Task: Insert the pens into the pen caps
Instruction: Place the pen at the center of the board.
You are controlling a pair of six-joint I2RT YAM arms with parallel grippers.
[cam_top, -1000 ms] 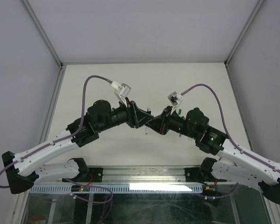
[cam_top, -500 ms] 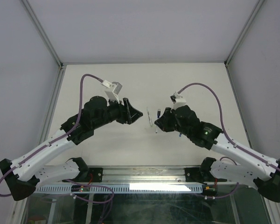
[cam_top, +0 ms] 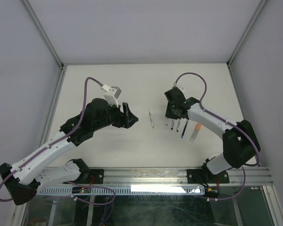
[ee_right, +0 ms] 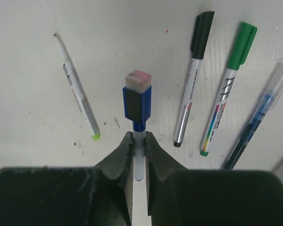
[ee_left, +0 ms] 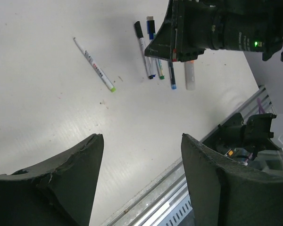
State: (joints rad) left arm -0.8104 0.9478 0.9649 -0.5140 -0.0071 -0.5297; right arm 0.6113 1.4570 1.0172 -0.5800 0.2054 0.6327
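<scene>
My right gripper [ee_right: 138, 136] [cam_top: 171, 113] is shut on the white barrel of a pen whose blue cap [ee_right: 137, 104] is on. The capped end points up, away from the table. Left of it lies an uncapped white pen [ee_right: 75, 96] [cam_top: 151, 117] with a yellow-green tip. To the right lie a black-capped pen [ee_right: 192, 70], a green-capped pen [ee_right: 230, 80] and a clear blue pen [ee_right: 257, 122]. My left gripper [ee_left: 140, 139] [cam_top: 127, 115] is open and holds nothing, hanging over bare table left of the pens. The left wrist view shows the uncapped pen [ee_left: 94, 66] lying apart from the row [ee_left: 172, 75].
An orange-ended pen [cam_top: 194, 132] lies at the right end of the row. A metal rail [cam_top: 146, 176] [ee_left: 179, 197] runs along the table's near edge. Grey walls enclose the white table [cam_top: 132, 84] on three sides.
The two grippers were together at the table's middle. My left gripper has opened and drawn back to the left. My right arm has swung to the back right, carrying the blue-capped pen over the row.
</scene>
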